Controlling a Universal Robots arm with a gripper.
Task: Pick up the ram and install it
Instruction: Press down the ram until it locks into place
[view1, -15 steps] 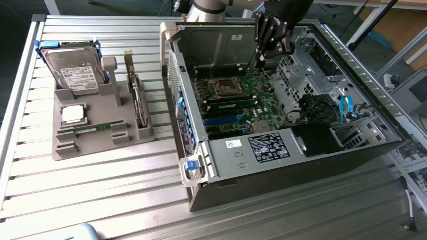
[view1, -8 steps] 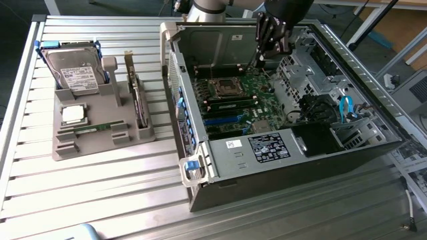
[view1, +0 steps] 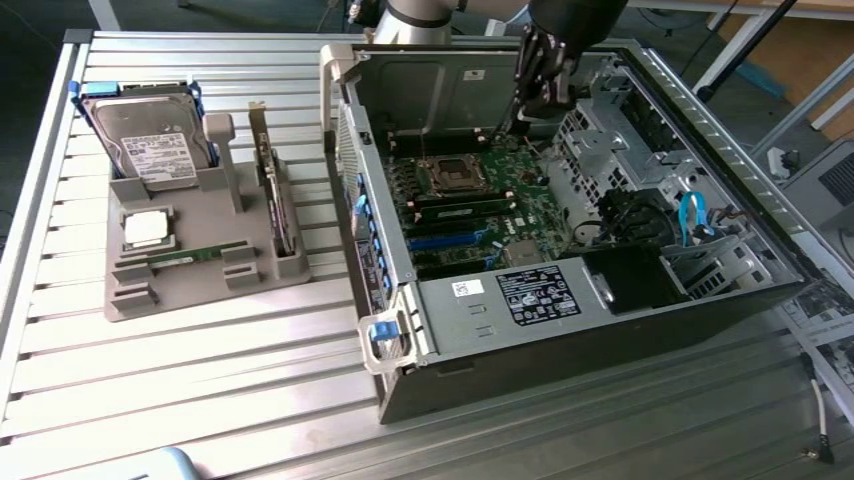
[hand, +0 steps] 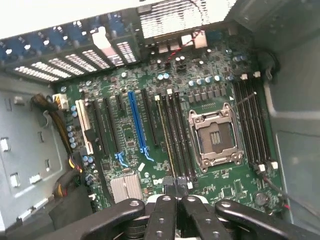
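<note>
The gripper (hand: 172, 202) hung pinched shut over the motherboard (hand: 230, 75), apparently holding nothing. Beyond it a ram stick (hand: 166, 137) stood edge-up in a slot beside the processor socket (hand: 215, 135). A second ram stick (view1: 180, 258) lay in the tray (view1: 134, 300), well apart. Either looked light, stiff and fragile (best held by its bare edges, off the chips).

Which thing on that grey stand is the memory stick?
A grey holder sits on the slatted table, at the exterior view's left of the open computer case. The ram lies flat on it, beside the square silver processor chip. It alone is a thin green strip; the hard drive and dark card are far larger.
</note>
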